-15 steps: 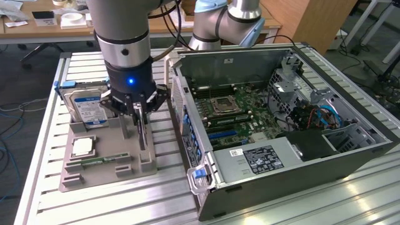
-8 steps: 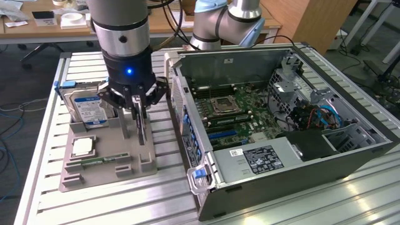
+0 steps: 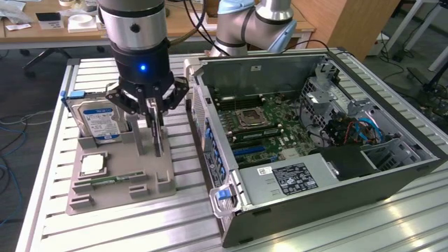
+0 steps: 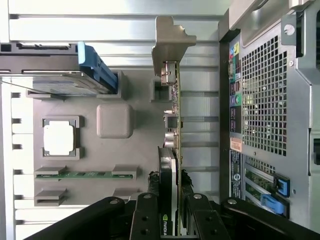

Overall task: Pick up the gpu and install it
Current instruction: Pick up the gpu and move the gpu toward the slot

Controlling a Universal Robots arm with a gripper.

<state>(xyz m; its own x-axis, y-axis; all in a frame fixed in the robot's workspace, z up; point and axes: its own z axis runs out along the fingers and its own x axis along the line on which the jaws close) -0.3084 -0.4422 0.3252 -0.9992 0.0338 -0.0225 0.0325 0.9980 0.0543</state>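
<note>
Held on edge above its holder (image 4: 140,100), the gpu (image 4: 169,170) seems light, stiff and fragile; fingers (image 4: 146,220) clamp its flat faces.

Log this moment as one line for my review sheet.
stage: pick | gripper: shut on gpu | gpu: upright above gray holder | computer case: side open, gpu not installed

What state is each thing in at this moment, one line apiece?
gpu: on edge above its tray slot, gripped.
gripper: shut on the gpu.
hard drive: standing in its slot.
processor chip: flat in its pocket.
memory stick: lying in its slot.
computer case: side open.
</note>
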